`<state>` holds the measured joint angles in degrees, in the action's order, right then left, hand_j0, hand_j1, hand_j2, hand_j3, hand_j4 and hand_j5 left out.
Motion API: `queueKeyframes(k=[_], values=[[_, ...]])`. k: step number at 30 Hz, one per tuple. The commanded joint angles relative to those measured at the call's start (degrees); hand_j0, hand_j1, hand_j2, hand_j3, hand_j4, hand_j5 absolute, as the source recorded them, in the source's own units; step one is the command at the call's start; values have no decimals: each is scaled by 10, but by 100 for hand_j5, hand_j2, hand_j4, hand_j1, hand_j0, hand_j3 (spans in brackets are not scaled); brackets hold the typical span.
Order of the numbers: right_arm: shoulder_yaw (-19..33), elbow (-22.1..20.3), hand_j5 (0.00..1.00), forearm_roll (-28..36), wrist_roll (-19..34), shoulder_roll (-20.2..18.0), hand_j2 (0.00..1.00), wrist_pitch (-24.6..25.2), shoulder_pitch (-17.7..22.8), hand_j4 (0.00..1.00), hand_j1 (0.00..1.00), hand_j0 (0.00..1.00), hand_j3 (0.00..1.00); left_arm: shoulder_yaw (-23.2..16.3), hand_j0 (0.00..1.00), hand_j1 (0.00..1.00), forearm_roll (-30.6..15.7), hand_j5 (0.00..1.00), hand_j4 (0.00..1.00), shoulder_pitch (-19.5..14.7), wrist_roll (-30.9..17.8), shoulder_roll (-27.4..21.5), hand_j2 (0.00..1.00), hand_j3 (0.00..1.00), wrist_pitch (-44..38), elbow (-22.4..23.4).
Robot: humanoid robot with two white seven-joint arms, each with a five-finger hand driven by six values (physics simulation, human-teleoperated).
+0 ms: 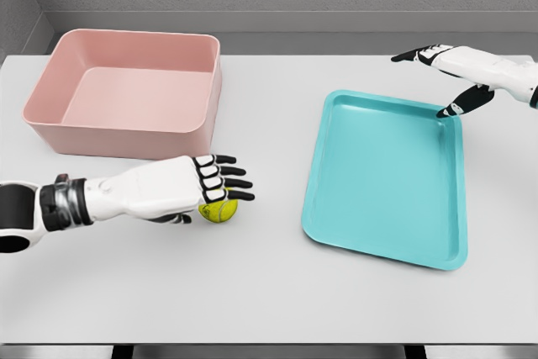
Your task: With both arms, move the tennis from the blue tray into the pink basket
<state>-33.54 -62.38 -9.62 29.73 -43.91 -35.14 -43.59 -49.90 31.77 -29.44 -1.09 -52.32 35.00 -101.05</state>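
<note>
You have a broad pale table in front of you, and three things on it matter. The biggest is the pink basket at the far left: deep, upright, with nothing visible inside it. To the right lies the blue tray, shallow and flat on the table, and it holds nothing now.

Your left robot hand comes in low from the left, palm down, fingers stretched out and relaxed over the tennis ball. The ball sits on the table under those fingertips, just in front of the basket's near wall and well apart from the tray. The fingers look to be resting on or just above it; they are not wrapped around it, so treat it as not held. Your right robot hand hangs over the tray's far right corner, fingers apart, grasping nothing.

Judge the ball as light, round and free to roll. Its felt should give decent grip, and it is springy enough to tolerate a firm squeeze, so breakage is no worry; escape is. A downward press from flat fingers would likely squirt it sideways. Take it across its widest part, thumb on one side and fingers opposite, curled below the equator. Cupping it between both palms, one on each side, would hold it more surely for the lift over the basket wall.
</note>
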Motion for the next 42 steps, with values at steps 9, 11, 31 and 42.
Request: queueKeyframes(k=[9,11,31,42], values=[[4,1,100,4,0,0,100,1,0,100,100,100,100,-4,100,100,-33,100,100,-9,-1,7,100,100,0,30],[4,1,100,4,0,-1,100,1,0,100,100,100,100,-4,100,100,-32,100,100,-10,-1,17,100,100,0,38],[4,0,100,4,1,0,100,1,0,100,100,100,100,-17,100,100,-27,100,100,-10,-6,36,100,100,0,76],[4,1,100,4,1,0,100,1,0,100,100,100,100,-17,100,100,-32,100,100,-12,-6,37,100,100,0,89]])
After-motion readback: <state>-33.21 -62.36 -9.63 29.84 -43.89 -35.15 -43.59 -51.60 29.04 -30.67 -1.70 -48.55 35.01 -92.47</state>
